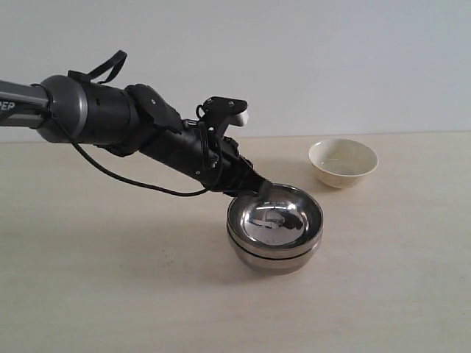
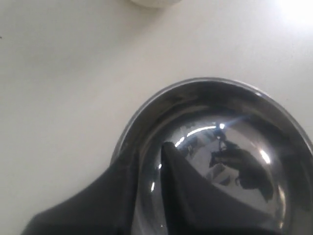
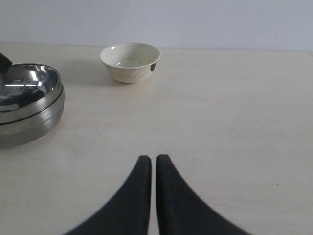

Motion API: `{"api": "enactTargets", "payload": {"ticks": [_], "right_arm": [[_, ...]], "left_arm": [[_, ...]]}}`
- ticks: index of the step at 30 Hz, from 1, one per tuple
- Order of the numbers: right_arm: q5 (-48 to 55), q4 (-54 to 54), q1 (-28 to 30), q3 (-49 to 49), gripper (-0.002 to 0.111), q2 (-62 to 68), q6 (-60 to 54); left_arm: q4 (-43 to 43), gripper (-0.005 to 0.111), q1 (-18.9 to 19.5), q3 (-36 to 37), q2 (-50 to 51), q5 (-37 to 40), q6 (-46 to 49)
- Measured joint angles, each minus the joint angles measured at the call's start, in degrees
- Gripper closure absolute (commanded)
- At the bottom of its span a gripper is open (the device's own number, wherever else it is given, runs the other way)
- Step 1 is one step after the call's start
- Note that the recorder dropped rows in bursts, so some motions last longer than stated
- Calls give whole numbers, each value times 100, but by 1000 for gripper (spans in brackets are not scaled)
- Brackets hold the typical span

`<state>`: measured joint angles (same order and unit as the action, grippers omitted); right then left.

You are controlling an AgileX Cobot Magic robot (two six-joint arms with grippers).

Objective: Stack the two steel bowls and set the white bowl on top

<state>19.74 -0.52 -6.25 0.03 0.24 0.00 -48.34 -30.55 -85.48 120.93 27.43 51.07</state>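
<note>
The two steel bowls sit nested at the table's middle, the upper steel bowl (image 1: 283,220) inside the lower steel bowl (image 1: 274,259). My left gripper (image 1: 259,190) is nearly shut over the upper bowl's back-left rim. In the left wrist view both fingertips show over the inside of that upper bowl (image 2: 234,147). The white bowl (image 1: 343,162) stands alone, upright and empty, behind and to the right of the stack. My right gripper (image 3: 153,159) is shut on nothing, low over bare table, facing the white bowl (image 3: 130,61) and the steel stack (image 3: 29,93).
The pale wooden table (image 1: 110,294) ends at a plain white wall behind. A black cable hangs under the left arm (image 1: 96,110), which reaches in from the left edge. The right arm is outside the exterior view.
</note>
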Motion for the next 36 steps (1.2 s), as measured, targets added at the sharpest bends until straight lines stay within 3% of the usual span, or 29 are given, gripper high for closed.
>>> {"api": "enactTargets", "payload": {"ticks": [4, 11, 19, 22, 26, 30, 36], "right_arm": [[0, 0, 0, 0, 107, 0, 0], [0, 17, 0, 0, 107, 0, 0], [0, 17, 0, 0, 107, 0, 0], [0, 17, 0, 0, 107, 0, 0], [0, 17, 0, 0, 107, 0, 0], [0, 17, 0, 0, 107, 0, 0], [0, 17, 0, 0, 107, 0, 0]], "left_arm": [[0, 103, 0, 0, -244, -161, 0], [0, 103, 0, 186, -787, -432, 34], [-12, 103, 0, 1700, -2310, -1305, 259], [-12, 103, 0, 2606, -3320, -1644, 270], [-69, 103, 0, 3264, -4188, -1836, 282], [-275, 103, 0, 4212, -5854, -2215, 273], [-465, 103, 0, 5017, -8245, -2239, 262]]}}
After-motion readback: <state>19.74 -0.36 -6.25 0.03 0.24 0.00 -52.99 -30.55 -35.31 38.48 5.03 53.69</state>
